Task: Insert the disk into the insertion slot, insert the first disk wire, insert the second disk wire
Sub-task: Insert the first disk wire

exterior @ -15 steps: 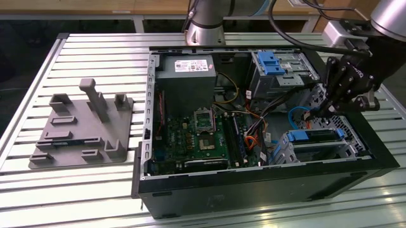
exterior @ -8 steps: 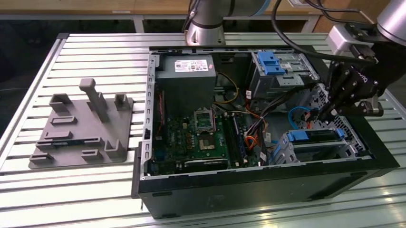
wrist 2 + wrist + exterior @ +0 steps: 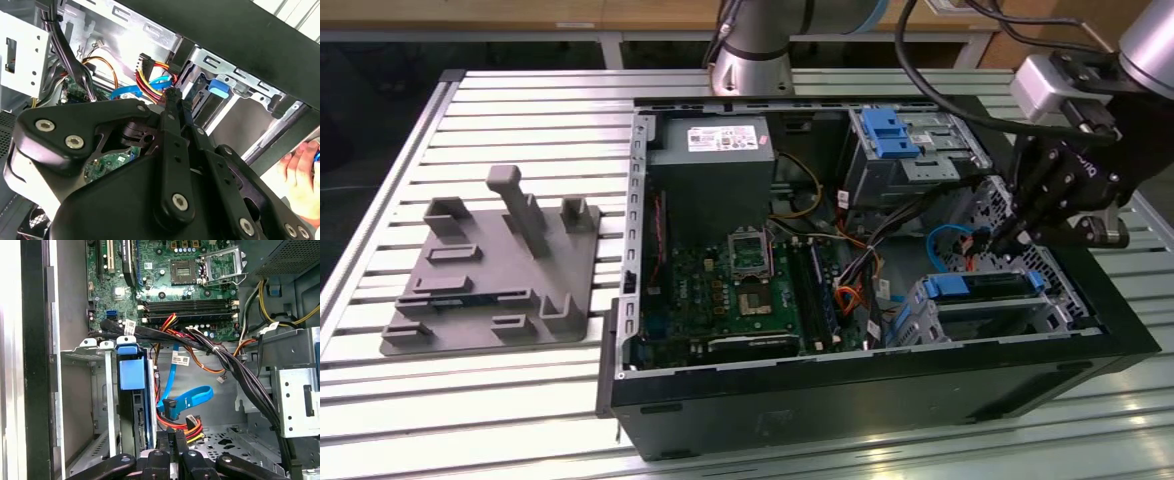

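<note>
The disk (image 3: 132, 375), framed by its blue carrier, stands edge-on inside the insertion slot (image 3: 82, 356), a silver sheet-metal cage. It appears fully seated.

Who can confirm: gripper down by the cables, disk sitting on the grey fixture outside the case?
No: the first wrist view shows the disk seated in the insertion slot, not on the grey fixture. The gripper is by the cables.
</note>
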`<state>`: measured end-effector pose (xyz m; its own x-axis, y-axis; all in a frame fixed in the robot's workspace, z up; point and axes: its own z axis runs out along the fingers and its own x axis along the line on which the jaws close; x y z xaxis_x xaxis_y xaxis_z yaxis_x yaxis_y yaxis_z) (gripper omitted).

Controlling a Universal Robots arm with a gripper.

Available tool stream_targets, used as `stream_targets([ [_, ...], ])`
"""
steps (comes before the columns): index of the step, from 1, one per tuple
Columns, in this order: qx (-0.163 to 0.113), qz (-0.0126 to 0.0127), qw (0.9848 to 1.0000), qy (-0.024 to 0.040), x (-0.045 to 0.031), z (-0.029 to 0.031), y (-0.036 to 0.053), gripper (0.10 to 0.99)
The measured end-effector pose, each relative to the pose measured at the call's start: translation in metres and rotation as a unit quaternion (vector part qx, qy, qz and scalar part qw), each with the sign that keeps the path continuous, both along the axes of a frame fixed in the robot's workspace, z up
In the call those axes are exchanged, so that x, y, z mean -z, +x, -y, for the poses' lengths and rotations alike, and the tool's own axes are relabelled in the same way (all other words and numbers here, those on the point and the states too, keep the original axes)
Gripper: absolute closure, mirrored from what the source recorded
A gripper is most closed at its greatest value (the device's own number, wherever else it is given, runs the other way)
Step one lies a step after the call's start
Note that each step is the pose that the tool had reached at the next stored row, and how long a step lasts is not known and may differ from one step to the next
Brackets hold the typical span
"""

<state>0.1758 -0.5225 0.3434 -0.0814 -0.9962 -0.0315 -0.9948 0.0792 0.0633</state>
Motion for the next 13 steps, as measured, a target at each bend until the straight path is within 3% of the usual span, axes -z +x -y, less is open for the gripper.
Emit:
stream_targets([
  [1, 0.0, 0.0, 1.0, 0.0036, 0.0, 0.0011, 0.0, 0.922],
  [5, 0.0, 0.0004, 0.9993, 0.0386, 0.0001, 0.0043, 0.0, 0.922],
  [6, 0.0, 0.0004, 0.999, 0.0436, 0.0001, 0.0058, -0.0001, 0.922],
  [13, 0.0, 0.0008, 0.999, 0.0443, 0.0002, 0.0076, -0.0001, 0.922],
])
